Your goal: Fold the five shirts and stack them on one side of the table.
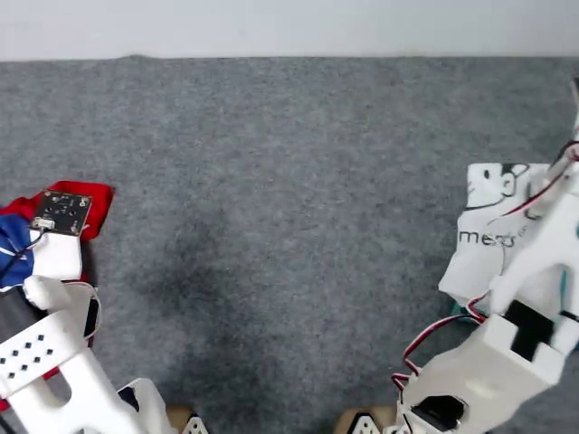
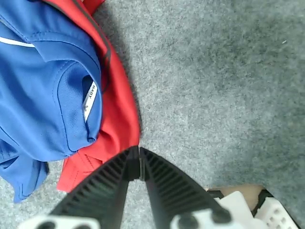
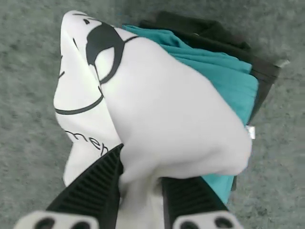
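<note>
Grey felt covers the table point(image 1: 298, 181). At its left edge we see the blue shirt point(image 2: 43, 95) on the red shirt point(image 2: 119, 114), the left gripper point(image 2: 138, 155) pressed together beside them. At the right edge the right gripper point(image 3: 140, 171) pinches the white shirt point(image 3: 157, 109), seemingly atop the teal shirt point(image 3: 214, 71) and black shirt point(image 3: 214, 33).

table cover point(image 1: 298, 199): grey felt-like mat across the whole surface
wall point(image 1: 289, 27): pale strip beyond the far edge
</note>
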Motion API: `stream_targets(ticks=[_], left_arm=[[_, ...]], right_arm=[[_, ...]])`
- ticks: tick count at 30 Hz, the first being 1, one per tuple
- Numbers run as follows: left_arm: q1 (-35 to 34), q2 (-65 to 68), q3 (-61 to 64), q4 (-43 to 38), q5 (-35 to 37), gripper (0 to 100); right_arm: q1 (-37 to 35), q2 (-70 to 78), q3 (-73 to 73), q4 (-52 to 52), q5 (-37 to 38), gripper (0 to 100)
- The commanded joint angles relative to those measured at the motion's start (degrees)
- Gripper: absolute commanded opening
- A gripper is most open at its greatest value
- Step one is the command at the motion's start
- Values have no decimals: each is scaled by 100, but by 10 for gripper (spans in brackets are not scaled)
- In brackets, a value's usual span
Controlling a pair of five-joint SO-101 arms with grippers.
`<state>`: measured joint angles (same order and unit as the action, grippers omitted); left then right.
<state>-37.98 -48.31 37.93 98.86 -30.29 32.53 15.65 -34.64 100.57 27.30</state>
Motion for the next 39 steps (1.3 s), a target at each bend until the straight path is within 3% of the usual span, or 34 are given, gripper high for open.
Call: stream_targets(ticks=[1,6,12,15,20,25,27,35,39], left_arm=[[35,-123,-31,158,-18,5],[35,-123,-31,158,-18,5],[53,-123,-31,158,-44,5],[62,-123,-31,158,-44,5],[44,-123,-31,158,-44,5],[35,-132,-31,158,-26,5],[35,-132,-31,158,-26,5],[35,-132,-40,167,-26,5],[35,-132,-40,167,-26,5]], right_arm=[[277,251,-114,207,237,9],[444,796,-114,-163,519,28],[593,804,-193,-541,-123,298],[567,470,-281,-532,-220,366],[303,-31,-281,22,-220,275],[92,-136,-202,215,-211,0],[136,-119,-88,215,-211,53],[426,136,9,-857,-202,13],[716,593,9,-1455,264,13]])
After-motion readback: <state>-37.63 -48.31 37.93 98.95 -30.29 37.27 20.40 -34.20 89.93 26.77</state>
